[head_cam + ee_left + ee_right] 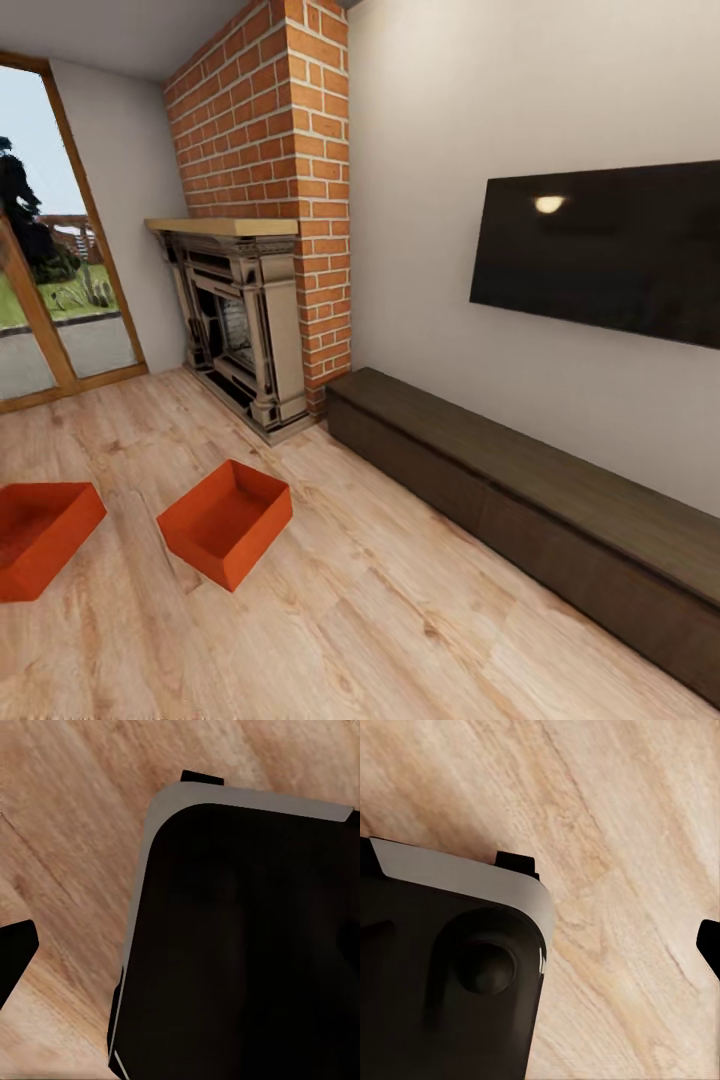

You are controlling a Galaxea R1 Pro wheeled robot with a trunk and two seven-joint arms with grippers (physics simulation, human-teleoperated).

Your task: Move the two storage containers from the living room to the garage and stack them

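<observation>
Two orange-red storage containers sit open-side up on the light wood plank floor [380, 620] of the living room. One container [225, 520] lies left of centre in the head view; the other container [40, 535] is cut by the left edge. They stand apart, both empty. In the left wrist view a dark fingertip [15, 952] shows at the picture's edge over bare planks, and the right wrist view shows a like fingertip [711, 941]. Nothing lies by either fingertip, and each stands far out to the side.
A stone fireplace [245, 330] under a brick chimney [270, 110] stands behind the containers. A long low dark cabinet [540, 500] runs along the right wall below a black screen [610, 250]. Wood-framed glass doors [50, 250] are at far left. My dark base [247, 945] [442, 975] looms close in both wrist views.
</observation>
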